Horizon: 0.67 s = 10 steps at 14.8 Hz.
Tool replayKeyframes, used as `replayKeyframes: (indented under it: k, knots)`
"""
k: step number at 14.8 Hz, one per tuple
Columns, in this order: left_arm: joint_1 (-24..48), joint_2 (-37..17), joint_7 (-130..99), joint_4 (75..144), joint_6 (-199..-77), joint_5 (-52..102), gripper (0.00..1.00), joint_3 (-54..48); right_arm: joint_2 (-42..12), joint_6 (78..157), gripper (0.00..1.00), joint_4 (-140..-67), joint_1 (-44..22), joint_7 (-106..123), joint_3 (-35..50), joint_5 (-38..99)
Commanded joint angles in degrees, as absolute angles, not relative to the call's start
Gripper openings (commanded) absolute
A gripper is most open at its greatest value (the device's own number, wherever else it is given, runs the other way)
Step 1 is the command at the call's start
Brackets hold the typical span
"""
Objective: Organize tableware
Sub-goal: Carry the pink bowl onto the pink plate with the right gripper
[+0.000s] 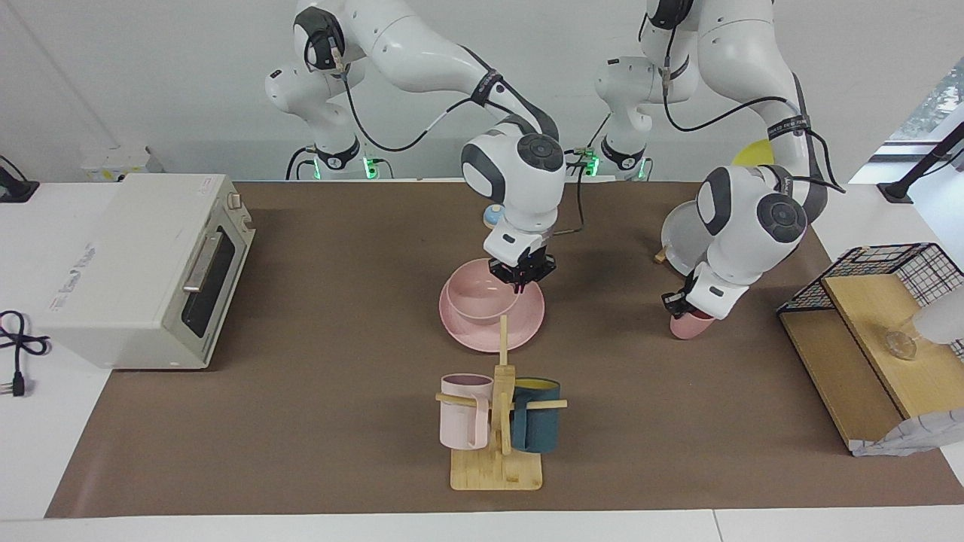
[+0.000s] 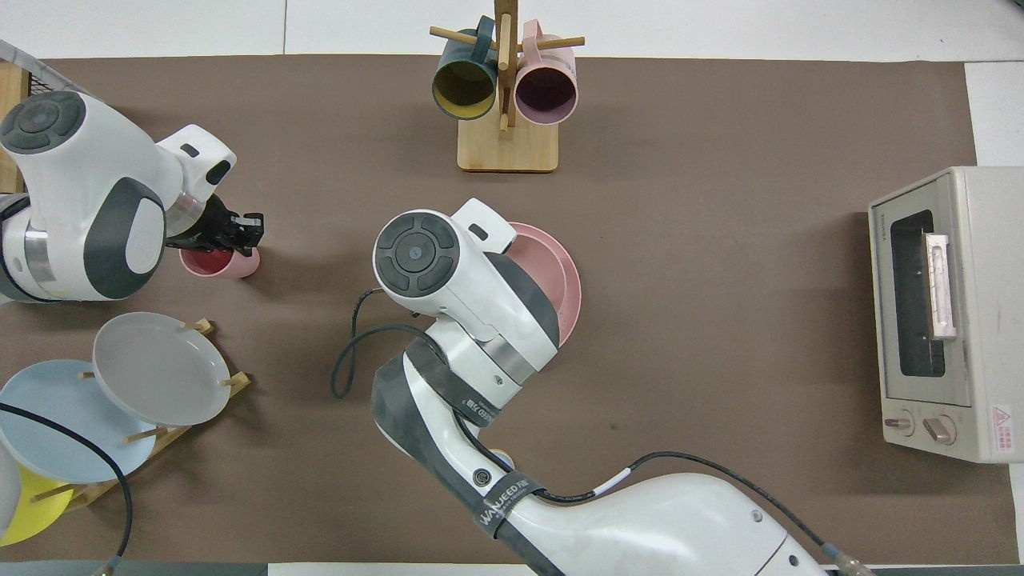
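Observation:
The pink plate (image 1: 527, 325) lies mid-table, and the pink bowl (image 1: 476, 302) sits in it, slightly toward the right arm's end. My right gripper (image 1: 521, 284) points down at the bowl's rim and looks shut on it. In the overhead view the right arm covers the bowl and most of the plate (image 2: 571, 282). The pink tumbler cup (image 1: 693, 327) stands on the mat toward the left arm's end. My left gripper (image 1: 678, 302) is right at the cup's top and partly covers it. It also shows in the overhead view (image 2: 244, 230), over the cup (image 2: 218, 262).
A wooden mug tree (image 1: 497, 467) with a pale pink mug (image 1: 465, 412) and a dark blue mug (image 1: 536, 426) stands farther from the robots than the plate. A toaster oven (image 1: 143, 271) stands at the right arm's end. A plate rack (image 2: 160, 366) and a wire shelf (image 1: 866, 339) stand at the left arm's end.

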<state>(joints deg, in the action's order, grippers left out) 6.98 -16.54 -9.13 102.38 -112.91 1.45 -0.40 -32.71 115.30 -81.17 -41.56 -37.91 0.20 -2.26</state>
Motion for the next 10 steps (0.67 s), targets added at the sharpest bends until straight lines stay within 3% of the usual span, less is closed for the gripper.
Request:
replayKeyframes:
  k: [1,6,8,10]
  knots:
    - [7.12,-15.73,-8.17,97.49,-107.33,-0.69,0.0,-0.26,-32.52,117.68,0.0,-82.88,-41.31,-38.76,0.35,-1.41]
    - [7.56,-15.91,-8.09,92.46,-102.57,-1.84,0.0,-0.44,-32.61,114.52,0.0,-83.23,-41.49,-38.76,0.35,-1.5]
    - [7.65,-15.91,-8.09,92.02,-102.31,-1.67,0.0,-0.53,-32.61,113.92,1.0,-82.36,-41.48,-38.76,0.26,-1.76]
    - [7.65,-16.08,-8.09,91.06,-101.34,-1.5,0.0,-0.62,-32.78,109.02,1.0,-76.94,-41.22,-38.94,0.26,-1.76]
